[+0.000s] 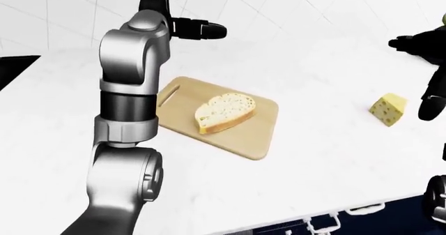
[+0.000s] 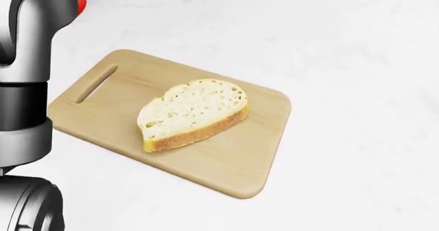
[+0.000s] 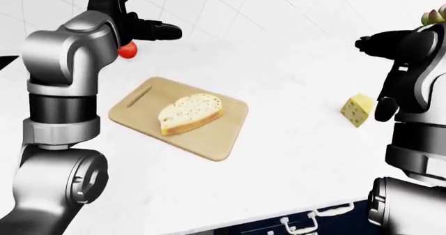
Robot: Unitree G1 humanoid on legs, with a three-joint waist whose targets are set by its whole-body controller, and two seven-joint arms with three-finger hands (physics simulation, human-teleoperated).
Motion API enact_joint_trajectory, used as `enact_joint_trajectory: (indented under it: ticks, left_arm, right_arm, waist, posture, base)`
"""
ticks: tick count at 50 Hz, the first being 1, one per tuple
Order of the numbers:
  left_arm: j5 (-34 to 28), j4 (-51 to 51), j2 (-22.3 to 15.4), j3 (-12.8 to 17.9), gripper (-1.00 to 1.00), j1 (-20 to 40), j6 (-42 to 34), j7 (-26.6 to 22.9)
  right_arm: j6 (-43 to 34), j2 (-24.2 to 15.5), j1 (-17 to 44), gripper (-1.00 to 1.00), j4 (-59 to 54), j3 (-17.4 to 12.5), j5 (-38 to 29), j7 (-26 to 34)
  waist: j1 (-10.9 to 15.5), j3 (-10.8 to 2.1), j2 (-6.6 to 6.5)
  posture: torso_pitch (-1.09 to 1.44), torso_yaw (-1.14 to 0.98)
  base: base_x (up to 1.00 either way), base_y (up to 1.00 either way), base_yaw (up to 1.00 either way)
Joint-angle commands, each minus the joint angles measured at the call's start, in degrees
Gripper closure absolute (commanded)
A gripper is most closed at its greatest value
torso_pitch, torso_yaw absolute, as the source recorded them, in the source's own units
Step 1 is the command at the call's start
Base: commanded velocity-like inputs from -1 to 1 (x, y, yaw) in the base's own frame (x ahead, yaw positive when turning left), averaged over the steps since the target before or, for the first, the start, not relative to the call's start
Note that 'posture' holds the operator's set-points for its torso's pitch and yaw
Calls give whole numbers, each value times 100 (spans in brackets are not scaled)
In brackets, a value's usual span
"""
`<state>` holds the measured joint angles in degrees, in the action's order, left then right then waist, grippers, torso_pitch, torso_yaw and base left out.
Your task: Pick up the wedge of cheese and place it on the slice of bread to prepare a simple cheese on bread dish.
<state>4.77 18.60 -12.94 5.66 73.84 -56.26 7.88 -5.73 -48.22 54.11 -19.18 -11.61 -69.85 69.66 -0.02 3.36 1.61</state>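
Right-eye view: the wedge of cheese (image 3: pixel 359 109) is seen lying on the white worktop (image 3: pixel 293 88), well apart from the slice of bread (image 3: pixel 190 113) on the cutting board (image 3: pixel 209 141). Both hands are raised and empty — the left hand (image 3: pixel 150 30) with fingers spread, the right hand (image 3: pixel 383 44) also ungripped. A slip is judged likely if the wedge's sloped faces are pinched; an off-centre release could tip it off the bread.

Left arm (image 1: pixel 125 104) raised, elbow bent, forearm near vertical at left of eye views. Left hand (image 3: pixel 143 28) held high, black fingers spread, empty. Right arm (image 3: pixel 418 104) up at right edge. Right hand (image 1: pixel 418 44) fingers extended, holding nothing.
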Motion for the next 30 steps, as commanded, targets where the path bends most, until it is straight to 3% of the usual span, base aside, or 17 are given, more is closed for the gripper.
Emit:
enact_joint_trajectory:
  ticks: [1,30]
  left_arm:
    - [-14,-196,-58,31,-100,215,168,6]
    - [-7,-217,-53,25,-100,190,168,8]
  right_arm:
    - [143,-103,31,-100,208,-114,-46,-145]
    - [19,20,-244,-100,-204,-183,-245,-1026]
  waist:
    - [2,-167,38]
    - [3,-232,29]
  posture:
    - [0,0]
    - [0,0]
  base:
    - [0,0,0]
    - [0,0,0]
